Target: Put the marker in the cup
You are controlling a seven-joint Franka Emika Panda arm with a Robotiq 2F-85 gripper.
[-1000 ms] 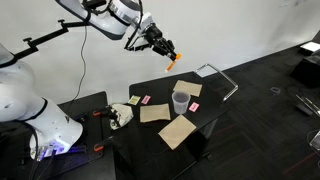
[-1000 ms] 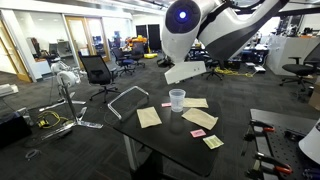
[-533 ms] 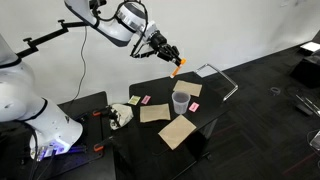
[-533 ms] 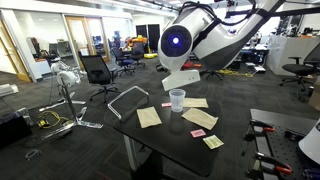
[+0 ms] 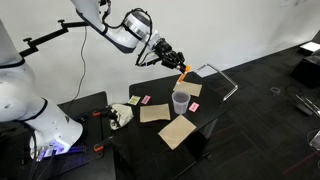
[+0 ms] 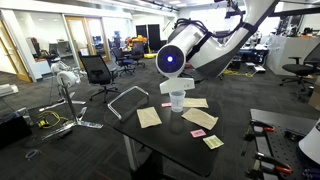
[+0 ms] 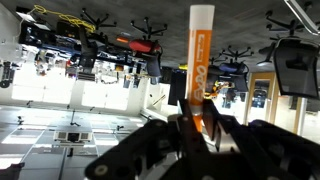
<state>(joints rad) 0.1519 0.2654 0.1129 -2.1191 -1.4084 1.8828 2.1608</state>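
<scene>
My gripper (image 5: pixel 174 62) is shut on the orange marker (image 5: pixel 183 72), which points down and back toward my base just above the cup (image 5: pixel 181 102). The cup is a small translucent tumbler standing on the dark table (image 5: pixel 215 112); it also shows in an exterior view (image 6: pixel 177 99), where the arm's round wrist (image 6: pixel 170 60) hangs right above it. In the wrist view the marker (image 7: pixel 201 60) stands up between the black fingers (image 7: pixel 197 128), its white tip at the top. The cup is out of the wrist view.
Brown paper sheets (image 5: pixel 177 130) (image 6: pixel 149 117) and small pink and yellow pieces (image 6: pixel 212 141) lie round the cup. A metal frame (image 5: pixel 222 78) stands at the table's far end. Office chairs (image 6: pixel 98 72) and cables lie on the floor beyond.
The arm has carried the marker sideways and down, from slightly off to the side of the cup to just above it. The cup and papers have not moved.
</scene>
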